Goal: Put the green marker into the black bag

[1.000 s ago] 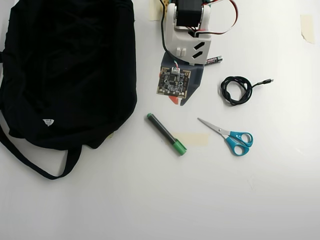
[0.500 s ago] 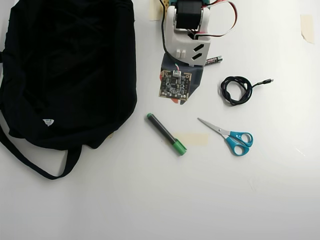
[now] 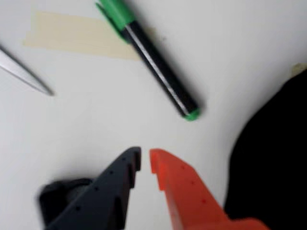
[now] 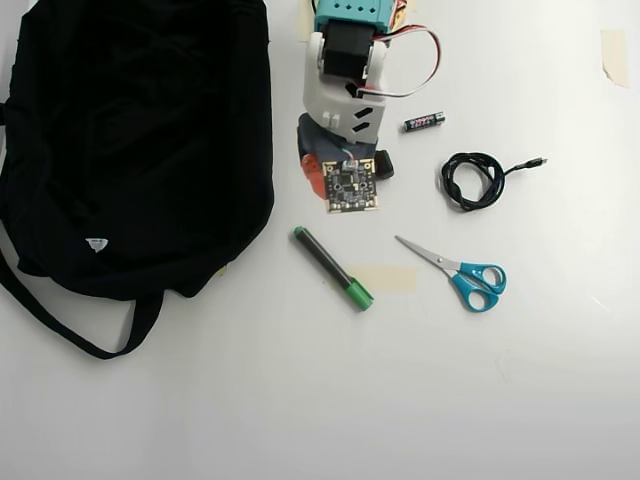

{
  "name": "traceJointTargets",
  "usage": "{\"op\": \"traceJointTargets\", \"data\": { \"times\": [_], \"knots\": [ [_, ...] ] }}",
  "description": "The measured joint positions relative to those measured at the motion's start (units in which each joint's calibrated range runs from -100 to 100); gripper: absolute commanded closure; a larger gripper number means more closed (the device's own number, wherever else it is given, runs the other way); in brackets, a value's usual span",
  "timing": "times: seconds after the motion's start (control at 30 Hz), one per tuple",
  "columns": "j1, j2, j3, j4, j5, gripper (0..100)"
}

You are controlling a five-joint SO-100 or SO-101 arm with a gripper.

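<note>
The green marker (image 3: 153, 62) lies on the white table, green cap at the top of the wrist view, small green end toward the lower right. In the overhead view the marker (image 4: 332, 268) lies diagonally just right of the black bag (image 4: 130, 130), which fills the upper left. My gripper (image 3: 145, 162) has one dark and one orange finger. It hovers short of the marker with its tips almost touching and nothing between them. The bag's edge (image 3: 273, 158) shows at the right of the wrist view. In the overhead view the wrist camera board hides the fingertips.
Blue-handled scissors (image 4: 455, 272) lie right of the marker; a blade tip (image 3: 24, 72) shows in the wrist view. A coiled black cable (image 4: 472, 180) and a small battery (image 4: 424, 121) lie right of the arm. Tape (image 3: 76, 34) is stuck under the marker's cap end.
</note>
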Motion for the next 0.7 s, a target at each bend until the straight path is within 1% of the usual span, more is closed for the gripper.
{"op": "traceJointTargets", "data": {
  "times": [0.17, 0.3, 0.7],
  "knots": [
    [0.0, 0.0, 0.9, -2.0, 2.5, 95],
    [1.2, 0.2, 1.3, -3.7, 4.3, 95],
    [1.2, 5.6, 1.3, -8.2, 6.4, 95]
  ]
}}
